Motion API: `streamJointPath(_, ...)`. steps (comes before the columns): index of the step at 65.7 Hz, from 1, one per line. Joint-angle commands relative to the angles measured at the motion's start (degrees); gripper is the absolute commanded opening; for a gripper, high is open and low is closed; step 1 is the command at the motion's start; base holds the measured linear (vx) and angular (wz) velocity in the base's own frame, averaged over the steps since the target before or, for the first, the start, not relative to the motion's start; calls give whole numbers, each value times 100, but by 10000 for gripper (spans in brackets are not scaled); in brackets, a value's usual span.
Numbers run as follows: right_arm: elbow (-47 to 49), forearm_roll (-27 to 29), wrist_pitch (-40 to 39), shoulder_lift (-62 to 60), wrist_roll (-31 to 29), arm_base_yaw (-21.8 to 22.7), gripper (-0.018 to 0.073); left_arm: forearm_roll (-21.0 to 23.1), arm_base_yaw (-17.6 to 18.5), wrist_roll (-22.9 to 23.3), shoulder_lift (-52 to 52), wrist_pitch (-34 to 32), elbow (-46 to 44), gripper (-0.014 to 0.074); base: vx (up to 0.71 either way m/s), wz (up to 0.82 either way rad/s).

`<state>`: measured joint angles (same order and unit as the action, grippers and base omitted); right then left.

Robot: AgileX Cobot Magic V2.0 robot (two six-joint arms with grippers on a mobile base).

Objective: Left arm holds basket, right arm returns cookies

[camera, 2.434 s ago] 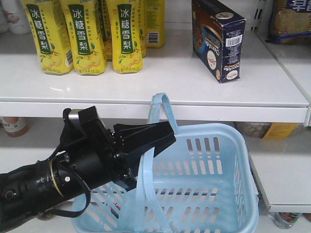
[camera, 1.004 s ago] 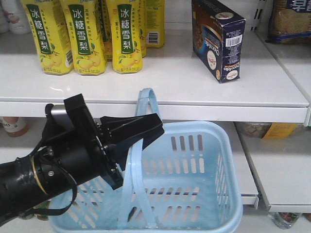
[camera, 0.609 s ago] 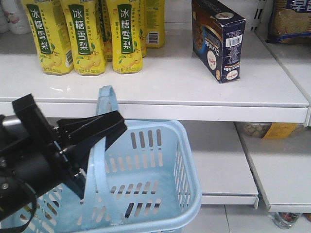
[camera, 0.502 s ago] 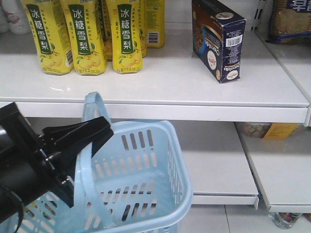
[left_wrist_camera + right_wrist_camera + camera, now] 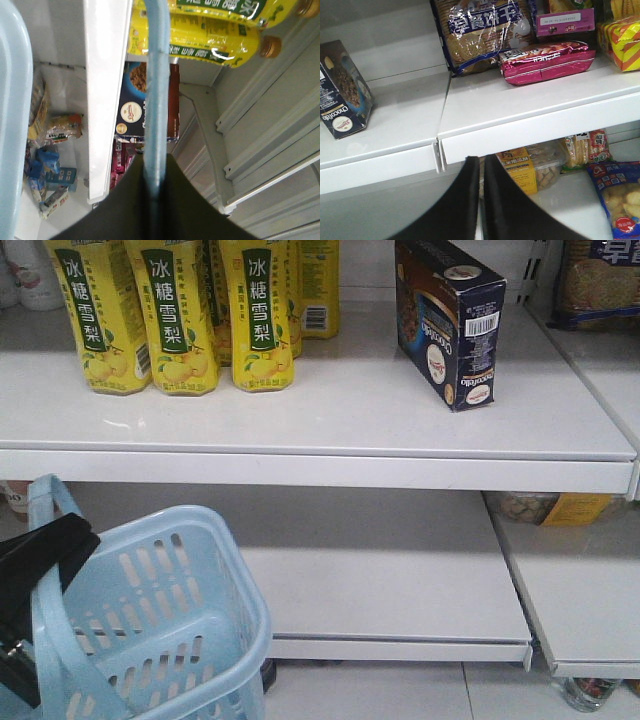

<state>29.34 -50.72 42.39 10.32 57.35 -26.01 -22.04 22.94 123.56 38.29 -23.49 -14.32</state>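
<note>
Cookies (image 5: 449, 322) stand on the shelf (image 5: 340, 410), well apart from the left hand (image 5: 155, 187) pinching the basket (image 5: 150, 620) handle.

The left hand (image 5: 154, 192) is clamped tight: in the left wrist view its two flat black fingers (image 5: 120, 210) meet with only a thin pale blue hoop handle (image 5: 156, 100) pinched between them, the handle running straight out from the fingertips. In the front-facing view only a small part of this hand (image 5: 40, 555) shows, at the lower left edge, its dark fingers slanting up to the right across the same handle; the arm behind it is out of frame. In the right wrist view the right hand (image 5: 481, 165) has its two black fingers (image 5: 462, 210) pressed nearly together, with just a narrow slit between them and nothing held.
</note>
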Motion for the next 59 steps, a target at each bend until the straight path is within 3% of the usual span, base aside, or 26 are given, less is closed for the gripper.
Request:
streamJointPath(1, 146, -272, -259, 85, -12, 26, -11, 170, -232, 21, -292, -421, 4, 0, 0, 0)
streamJointPath(36, 146, -272, -259, 85, -12, 26, -11, 101, -2048, 21, -1702, 752, 281, 0, 0, 0)
streamJointPath(53, 146, -272, -259, 85, -12, 26, -11, -502, -2578, 21, -2333, 1555, 281, 0, 0, 0)
streamJointPath(59, 146, -272, -259, 85, -12, 26, -11, -509, -2717, 21, -2499, 1717, 281, 0, 0, 0)
